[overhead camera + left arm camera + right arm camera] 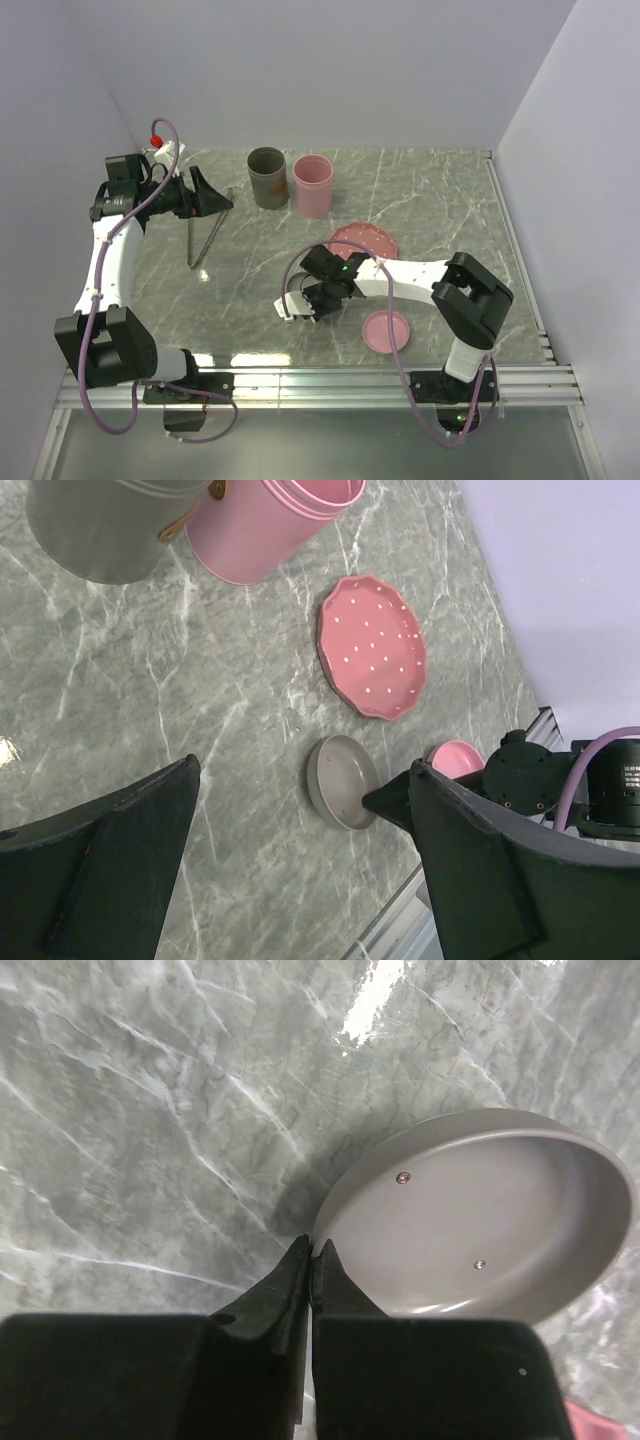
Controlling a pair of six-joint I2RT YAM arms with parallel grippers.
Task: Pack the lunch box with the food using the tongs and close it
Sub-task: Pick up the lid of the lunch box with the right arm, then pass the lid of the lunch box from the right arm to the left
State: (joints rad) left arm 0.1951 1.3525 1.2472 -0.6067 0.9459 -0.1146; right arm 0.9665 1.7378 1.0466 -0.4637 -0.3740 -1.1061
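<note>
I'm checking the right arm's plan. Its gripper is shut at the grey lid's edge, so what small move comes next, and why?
Probably a short straight lift of the right gripper, to test the hold. Its fingers are shut at the rim of the grey lid, which lies inside-up on the table. Only a thin edge seems pinched, so it could slip.

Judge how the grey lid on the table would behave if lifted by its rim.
The grey lid looks thin-walled and shallow, so probably light and stiff. Its smooth rim, pinched by the right gripper at one edge, may pivot or slip. Lying flat, it likely slides rather than rolls.
</note>
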